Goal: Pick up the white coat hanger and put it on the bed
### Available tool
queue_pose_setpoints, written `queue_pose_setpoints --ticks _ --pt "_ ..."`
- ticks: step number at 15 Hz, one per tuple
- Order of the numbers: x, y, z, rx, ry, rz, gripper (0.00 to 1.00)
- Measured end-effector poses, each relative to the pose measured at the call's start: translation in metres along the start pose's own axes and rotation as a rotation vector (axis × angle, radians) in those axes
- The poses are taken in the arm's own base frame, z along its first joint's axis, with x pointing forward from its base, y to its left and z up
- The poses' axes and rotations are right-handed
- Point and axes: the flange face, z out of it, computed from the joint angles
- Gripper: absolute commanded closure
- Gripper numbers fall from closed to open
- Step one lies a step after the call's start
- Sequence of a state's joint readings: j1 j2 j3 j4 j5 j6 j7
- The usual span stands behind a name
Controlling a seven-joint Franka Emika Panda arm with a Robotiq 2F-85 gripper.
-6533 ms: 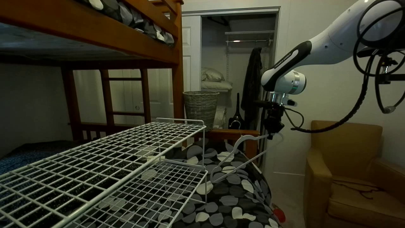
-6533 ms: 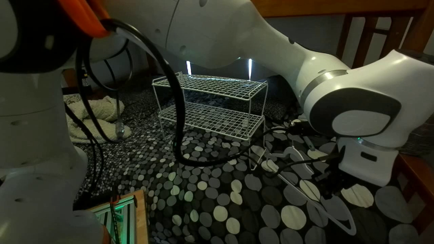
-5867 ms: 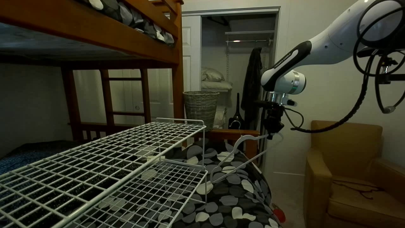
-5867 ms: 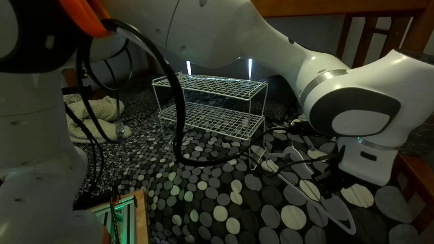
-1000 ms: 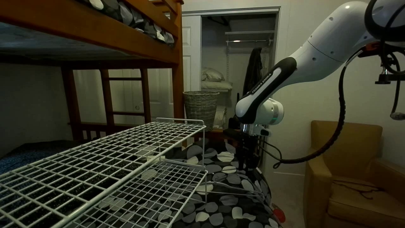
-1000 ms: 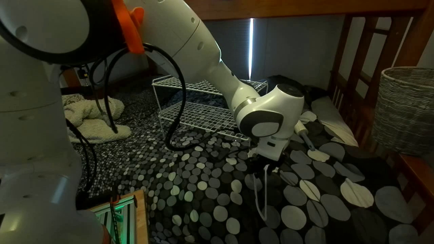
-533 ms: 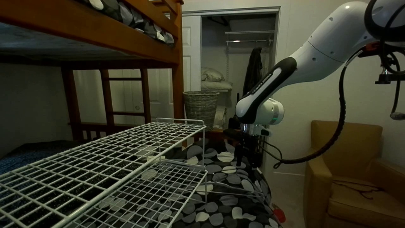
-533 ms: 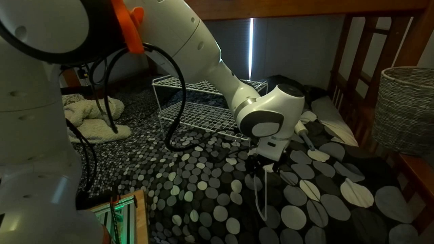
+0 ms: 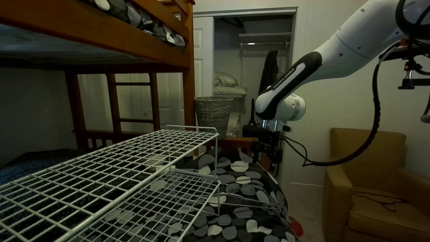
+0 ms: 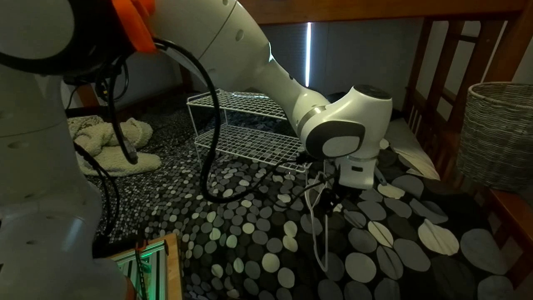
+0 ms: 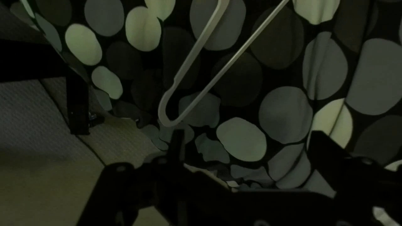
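The slim white triangular coat hanger [image 11: 230, 61] lies on the lower bed [image 10: 270, 262], whose black cover is printed with grey and cream pebble shapes. In both exterior views it rests near one end of the two-tier white wire-grid rack [image 9: 137, 188], which stands on the same bed. Above the hanger, and apart from it, hangs the black two-fingered gripper [image 11: 247, 133], carried by a white robot arm with black panels [image 9: 352, 50]. Its fingers [image 11: 176, 147] are spread wide, and the wrist view shows patterned cover between them; one rounded corner of the hanger appears just past a fingertip. The hanger's hook is too thin and dim to make out with confidence. A rumpled cream fleece blanket [image 10: 118, 146] lies well apart from the hanger. A round grey woven basket [image 9: 213, 116] stands at the end of the bed, under which light the weave looks dull. Behind it, an open closet [image 9: 231, 60] holds pale pillows [image 9: 230, 89] and a dark hanging garment [image 9: 268, 72]. A mustard-coloured upholstered armchair [image 9: 368, 158] stands apart from the bed.
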State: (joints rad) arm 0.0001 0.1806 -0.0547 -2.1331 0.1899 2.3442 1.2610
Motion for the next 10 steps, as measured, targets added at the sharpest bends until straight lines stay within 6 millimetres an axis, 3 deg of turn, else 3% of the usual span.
queue_pose_setpoints --ticks 7,10 --pt "0.013 0.004 -0.103 0.022 -0.020 -0.394 0.00" --pt "0.010 0.009 -0.137 0.015 -0.014 -0.558 0.00"
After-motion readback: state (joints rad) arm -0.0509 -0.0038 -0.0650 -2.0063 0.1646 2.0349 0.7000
